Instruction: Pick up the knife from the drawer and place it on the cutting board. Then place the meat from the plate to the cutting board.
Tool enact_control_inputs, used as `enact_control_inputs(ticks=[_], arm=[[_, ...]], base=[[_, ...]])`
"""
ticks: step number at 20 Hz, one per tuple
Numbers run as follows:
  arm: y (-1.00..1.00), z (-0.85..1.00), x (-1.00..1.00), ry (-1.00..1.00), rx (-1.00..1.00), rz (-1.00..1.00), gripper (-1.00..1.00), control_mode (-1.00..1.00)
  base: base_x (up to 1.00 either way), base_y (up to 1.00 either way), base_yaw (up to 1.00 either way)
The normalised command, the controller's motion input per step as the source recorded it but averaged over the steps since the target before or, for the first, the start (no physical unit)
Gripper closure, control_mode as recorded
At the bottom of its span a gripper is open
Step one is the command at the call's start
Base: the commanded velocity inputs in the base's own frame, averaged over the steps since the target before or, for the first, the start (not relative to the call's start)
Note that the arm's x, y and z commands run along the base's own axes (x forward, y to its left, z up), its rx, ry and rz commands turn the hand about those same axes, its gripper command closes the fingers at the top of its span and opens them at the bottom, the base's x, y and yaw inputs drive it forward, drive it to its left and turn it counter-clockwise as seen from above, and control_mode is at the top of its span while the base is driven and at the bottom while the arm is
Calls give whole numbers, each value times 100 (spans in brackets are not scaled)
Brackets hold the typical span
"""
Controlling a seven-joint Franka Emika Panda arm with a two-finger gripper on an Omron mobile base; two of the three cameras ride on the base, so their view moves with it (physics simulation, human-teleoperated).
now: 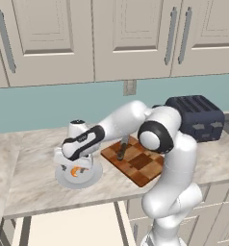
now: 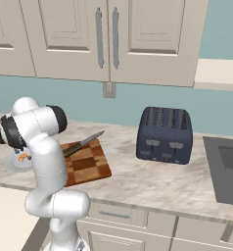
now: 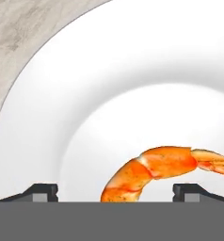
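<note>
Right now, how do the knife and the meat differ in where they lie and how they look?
The knife lies on the cutting board; the meat lies on the plate. The knife is long and straight, grey-bladed; the meat is small, curved and orange. The open gripper straddles the meat, while the knife lies free. Both rest on the counter's left part.

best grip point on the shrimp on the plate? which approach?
Grip the shrimp across the thick middle of its arch, from straight above. It lies flat in the plate, tail tapering thin, and the open gripper already straddles the arch.
</note>
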Motion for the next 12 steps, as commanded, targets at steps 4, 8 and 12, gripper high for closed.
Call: enact_control_inputs(ticks=[4, 8, 12], arm=[[29, -44, 0, 9, -7, 0, 100, -100], [27, -50, 0, 7, -7, 0, 100, -100], [18, -44, 0, 3, -4, 0, 100, -100]], base=[[0, 0, 0], [0, 0, 0], [0, 0, 0]])
